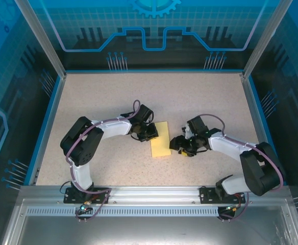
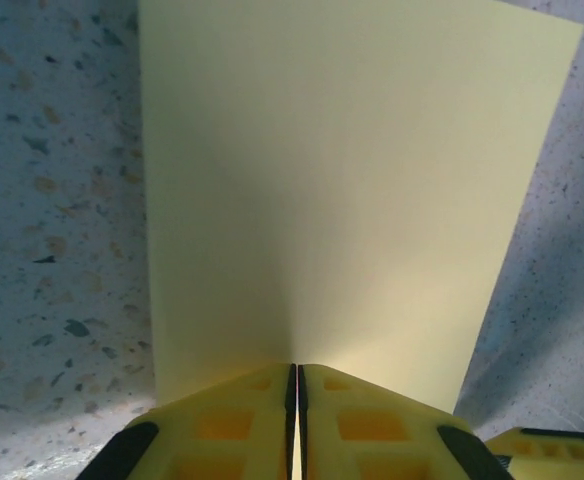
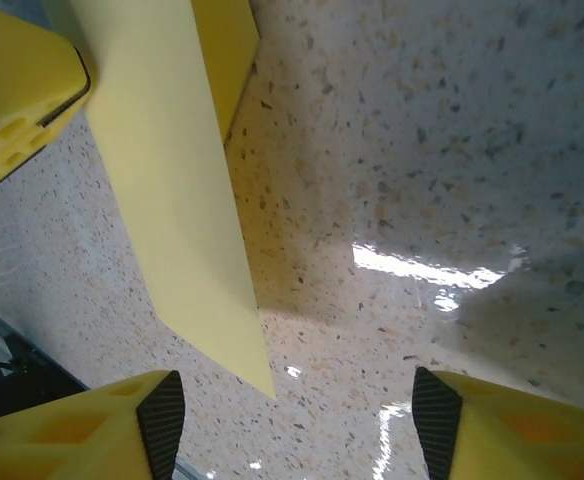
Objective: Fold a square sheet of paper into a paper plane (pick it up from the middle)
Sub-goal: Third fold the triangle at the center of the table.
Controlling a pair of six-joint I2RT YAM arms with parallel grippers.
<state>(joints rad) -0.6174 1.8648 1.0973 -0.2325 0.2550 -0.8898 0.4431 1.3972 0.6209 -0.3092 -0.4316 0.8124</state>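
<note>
Paper (image 1: 160, 140), pale yellow and unmarked, lies close to the middle of the table (image 1: 113, 97), a little toward the near edge. From above it looks like a narrow rectangle, with its long sides running from the far side toward the near side at a slight tilt. The table is speckled beige with a blue rim.

The left claw (image 1: 148, 131) sits at the paper's left long edge, toward its far end. In the left wrist view its two yellow fingers (image 2: 372, 430) are pressed together, pinching the edge of the paper (image 2: 352, 180) in the thin seam between them (image 2: 295, 385). The sheet spreads away from that pinch, shaded darker near the fingers.

The right claw (image 1: 182, 145) is just beside the paper's right long edge, near its near end. In the right wrist view it (image 3: 297, 425) is spread wide, with bare shiny table showing between its dark-tipped yellow fingers. The paper (image 3: 172, 180) runs as a long strip up the left of that view, casting a shadow on the table along its right edge, and one pointed corner reaches toward the gap between the fingers. A second yellow layer shows beside the strip's upper part. The left claw (image 3: 22, 90) appears at the upper left, against the paper.
</note>
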